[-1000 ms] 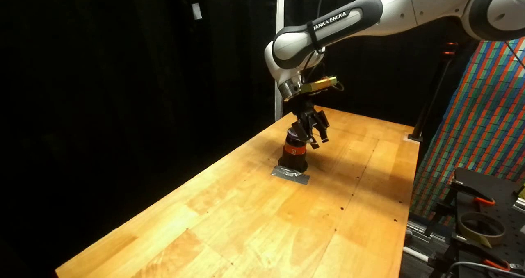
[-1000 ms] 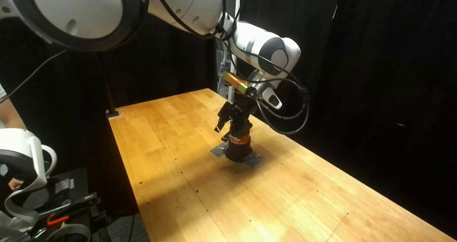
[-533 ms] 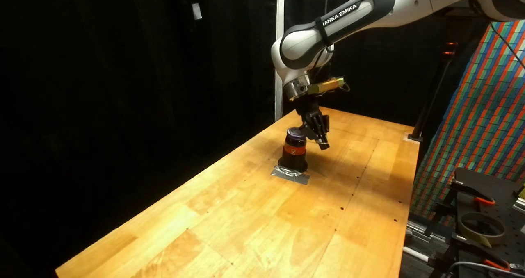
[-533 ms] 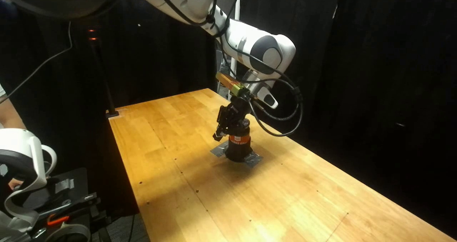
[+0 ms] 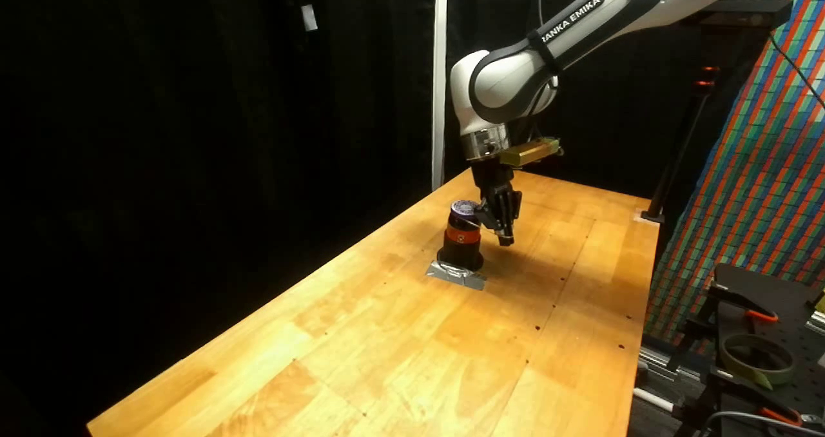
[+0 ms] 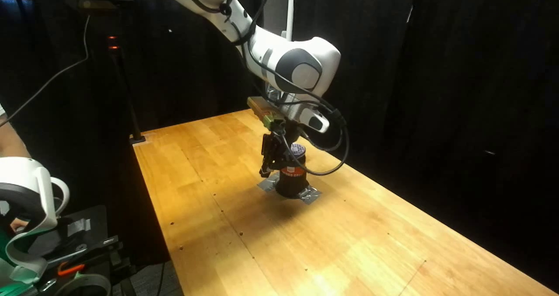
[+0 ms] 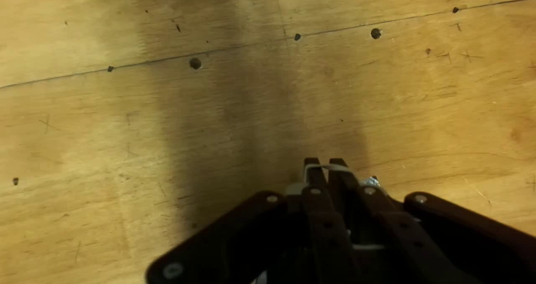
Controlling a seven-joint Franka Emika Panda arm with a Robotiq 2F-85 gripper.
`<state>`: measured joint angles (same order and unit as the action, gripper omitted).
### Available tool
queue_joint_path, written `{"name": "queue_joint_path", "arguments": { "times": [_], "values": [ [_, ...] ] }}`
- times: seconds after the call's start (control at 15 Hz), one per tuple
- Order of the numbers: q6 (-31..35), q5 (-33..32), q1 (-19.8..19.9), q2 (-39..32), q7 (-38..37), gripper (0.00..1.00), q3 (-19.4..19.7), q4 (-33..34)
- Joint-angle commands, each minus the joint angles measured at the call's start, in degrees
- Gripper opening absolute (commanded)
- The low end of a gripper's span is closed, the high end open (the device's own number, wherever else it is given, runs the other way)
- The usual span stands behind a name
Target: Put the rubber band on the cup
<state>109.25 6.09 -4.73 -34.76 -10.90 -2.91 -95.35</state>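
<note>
The cup [image 5: 463, 237], a dark cylinder with an orange-red stripe, stands upright on the wooden table in both exterior views. My gripper [image 5: 506, 238] is beside its upper part, fingertips pointing down and lower than the cup's top. In the wrist view the two fingers stand almost together, leaving only a narrow gap. The pale rubber band [image 7: 336, 167] loops round the outside of both fingertips there. From the fingertips a thin strand runs toward the cup's upper part in an exterior view; how it lies behind the cup is hidden.
Grey tape [image 5: 456, 276] lies at the cup's foot, with a further strip [image 6: 267, 183] on another side. A dark post [image 5: 657, 198] rises at a far table corner. Off the table edge stands a black rack with a tape roll [image 5: 757, 359].
The spread fingers have closed together. The gripper has shifted sideways off the cup and slightly down, so the cup's top now shows. The cup has not moved.
</note>
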Motion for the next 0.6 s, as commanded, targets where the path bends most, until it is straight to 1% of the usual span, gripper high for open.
{"name": "queue_joint_path", "arguments": {
  "times": [0.0, 0.27, 0.53],
  "values": [
    [9.1, -0.2, -0.9, 8.7, -0.5, 0.14, 0.5, -12.7],
    [19.9, -0.1, -1.1, 13.2, -0.9, 0.15, 0.3, -20.3],
    [31.9, -0.3, -1.6, 15.5, -2.5, 0.12, 0.4, -26.4]
  ]
}}
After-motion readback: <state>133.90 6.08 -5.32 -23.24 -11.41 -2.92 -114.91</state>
